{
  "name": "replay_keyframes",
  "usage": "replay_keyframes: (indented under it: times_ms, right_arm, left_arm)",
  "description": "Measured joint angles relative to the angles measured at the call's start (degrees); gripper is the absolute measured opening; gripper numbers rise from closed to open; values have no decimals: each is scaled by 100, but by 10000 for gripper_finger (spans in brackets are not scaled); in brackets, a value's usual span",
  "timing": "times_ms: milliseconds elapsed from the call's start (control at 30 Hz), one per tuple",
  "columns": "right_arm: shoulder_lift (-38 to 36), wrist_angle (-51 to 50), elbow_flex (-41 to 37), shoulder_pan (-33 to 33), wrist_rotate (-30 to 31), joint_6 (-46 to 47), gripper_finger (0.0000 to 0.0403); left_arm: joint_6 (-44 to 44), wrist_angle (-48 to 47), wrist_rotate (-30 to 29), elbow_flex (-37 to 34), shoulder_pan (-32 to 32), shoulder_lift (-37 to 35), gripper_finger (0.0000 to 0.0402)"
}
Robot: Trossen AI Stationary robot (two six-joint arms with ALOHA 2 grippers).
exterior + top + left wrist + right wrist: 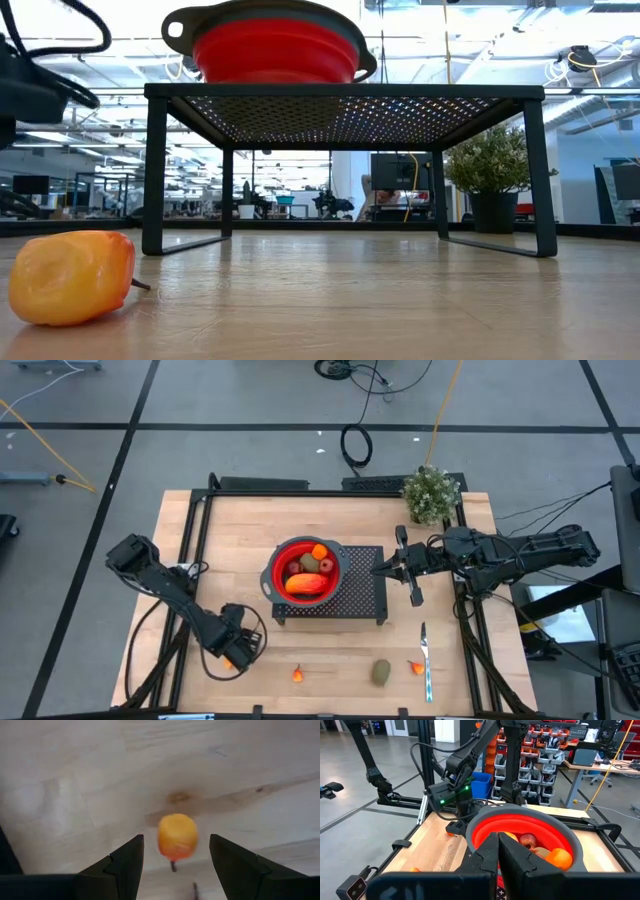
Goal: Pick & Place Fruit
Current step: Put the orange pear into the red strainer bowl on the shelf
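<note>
1. Here, the left gripper (175, 865) is held with fingers (125, 865) spread wide around an orange fruit (177, 836) on the bench (75, 795), untouched.
2. The right gripper (498, 851) is seen with fingers together beside the red bowl (485, 827).

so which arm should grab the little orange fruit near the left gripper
Left. Its gripper hangs right over the orange fruit, fingers open on either side of it. The right gripper is shut, up by the red bowl on the rack.
</note>
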Motion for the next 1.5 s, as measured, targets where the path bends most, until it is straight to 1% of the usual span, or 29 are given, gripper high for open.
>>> replay_keyframes:
  times_ms: [267, 533, 733, 833, 1033, 1167, 1333, 1500]
  right_arm:
    - [0, 0, 0, 0, 8, 0, 4]
    - [0, 0, 0, 0, 19, 0, 4]
    - [0, 0, 0, 0, 21, 2, 4]
    - [0, -1, 0, 0, 21, 2, 4]
    - [0, 0, 0, 0, 21, 4, 4]
    - [0, -2, 0, 0, 21, 4, 4]
    - [0, -2, -4, 0, 23, 4, 4]
    - [0, -2, -4, 0, 23, 4, 4]
  left_arm:
    - [313, 63, 186, -323, 0, 0, 225]
    - [440, 405, 92, -546, -2, -28, 225]
    - [448, 424, 90, -559, -2, -24, 223]
    - [497, 443, 90, -564, -2, -20, 203]
    - [632, 496, 81, -566, -2, -13, 135]
    - [632, 496, 73, -568, -2, -11, 106]
    - [632, 463, 70, -568, -17, -58, 100]
    - [677, 296, 94, -600, -50, -503, 107]
